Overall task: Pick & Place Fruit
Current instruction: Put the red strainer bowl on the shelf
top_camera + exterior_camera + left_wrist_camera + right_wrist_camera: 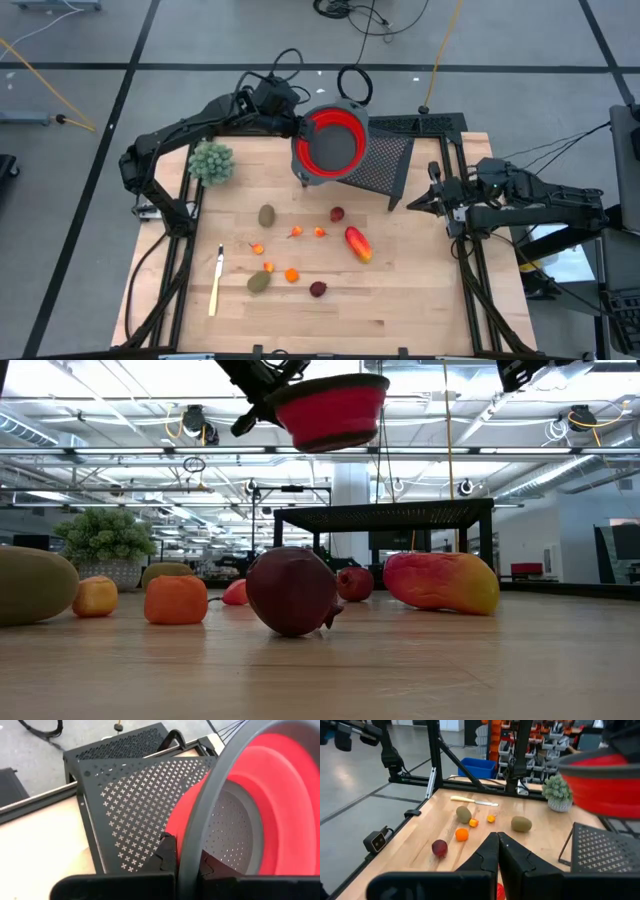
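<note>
Red bowl held by its rim in left gripper, above tabletop's far edge. Fruit scattered mid-tabletop: probably light, hard, rolls; grab across middle. Right gripper closed, empty, right edge.

Two black jointed arms trailing black cables.

Two kiwis, two pomegranates, one mango.

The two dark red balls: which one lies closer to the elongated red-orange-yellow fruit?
The dark red ball at mid-table, just beside the elongated fruit. The other ball lies farther off, near the front edge.
</note>
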Robot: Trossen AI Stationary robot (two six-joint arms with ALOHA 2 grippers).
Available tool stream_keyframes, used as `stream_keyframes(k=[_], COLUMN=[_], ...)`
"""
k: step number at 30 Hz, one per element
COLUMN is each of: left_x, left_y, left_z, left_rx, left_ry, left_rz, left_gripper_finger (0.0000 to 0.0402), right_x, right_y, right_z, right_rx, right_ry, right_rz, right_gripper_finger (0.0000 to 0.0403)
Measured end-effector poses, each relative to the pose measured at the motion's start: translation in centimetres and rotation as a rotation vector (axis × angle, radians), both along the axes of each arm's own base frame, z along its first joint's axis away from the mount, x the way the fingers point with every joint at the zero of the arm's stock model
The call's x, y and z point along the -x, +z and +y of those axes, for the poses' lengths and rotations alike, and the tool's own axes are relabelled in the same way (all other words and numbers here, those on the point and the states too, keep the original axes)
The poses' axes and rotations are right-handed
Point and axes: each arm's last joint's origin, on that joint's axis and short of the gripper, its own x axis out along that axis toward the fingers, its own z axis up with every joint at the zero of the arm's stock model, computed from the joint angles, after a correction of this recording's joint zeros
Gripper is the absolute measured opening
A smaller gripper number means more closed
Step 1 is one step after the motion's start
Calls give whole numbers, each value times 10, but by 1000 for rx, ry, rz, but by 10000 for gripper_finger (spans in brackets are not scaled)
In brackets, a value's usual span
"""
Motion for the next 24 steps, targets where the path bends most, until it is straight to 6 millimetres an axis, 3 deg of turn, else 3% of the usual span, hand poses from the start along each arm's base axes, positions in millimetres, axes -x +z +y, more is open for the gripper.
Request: stream_keyframes(k=[11, 24], left_x=[-1, -29], left_y=[3, -43], left_z=[-1, 24], left_rx=[2, 112], left_ry=[8, 16], left_rz=[-13, 66], left_gripper_finger=[0, 0], right_x=[8, 5], right_y=[-6, -29], right_z=[1, 0], right_rx=[-3, -59], right_ry=[-2, -15], right_rz=[5, -15], right_gripper_finger=[0, 0])
